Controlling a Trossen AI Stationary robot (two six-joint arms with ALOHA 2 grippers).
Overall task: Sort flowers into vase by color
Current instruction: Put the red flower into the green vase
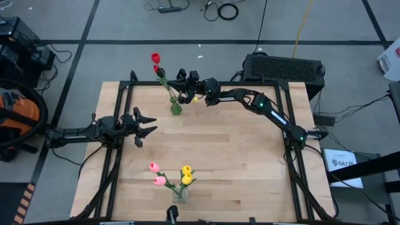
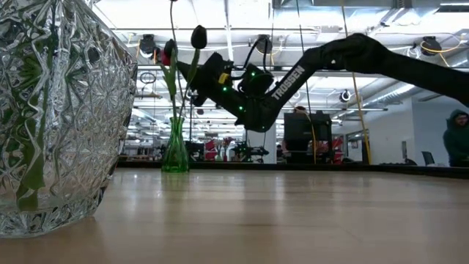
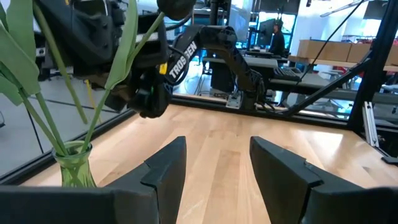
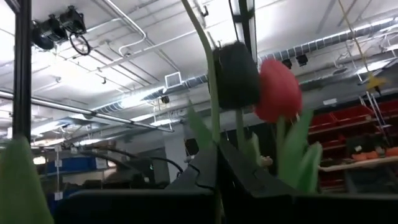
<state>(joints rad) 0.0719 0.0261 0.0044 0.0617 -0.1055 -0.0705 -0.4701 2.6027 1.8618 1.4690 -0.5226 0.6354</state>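
Observation:
A green glass vase point(image 1: 175, 107) stands at the table's far side and holds several tulips, with red heads point(image 1: 155, 58) and a dark maroon head point(image 2: 198, 35). My right gripper point(image 1: 182, 92) is just above this vase, shut on a green stem point(image 4: 210, 106). The dark head point(image 4: 236, 74) and a red head point(image 4: 280, 90) show close before it. My left gripper point(image 1: 149, 123) is open and empty at the table's left, pointing toward the middle. A clear cut-glass vase point(image 1: 180, 194) at the near edge holds pink tulips point(image 1: 156, 174) and yellow tulips point(image 1: 186, 174). My right gripper pinches a thin green stem point(image 4: 214, 140) between its two fingers, above the green vase's mouth. The fingers come tilted upward from the table's right and lie across the stem. The stem stands nearly upright and runs out of view, so I cannot tell which head it bears.
The green vase point(image 3: 71, 163) also shows in front of my left gripper point(image 3: 217, 146). The cut-glass vase point(image 2: 58, 110) fills the low view's left. Bare wood lies between the two vases. A black frame runs round the table's edges, and a black box point(image 1: 284, 67) stands behind the far right corner.

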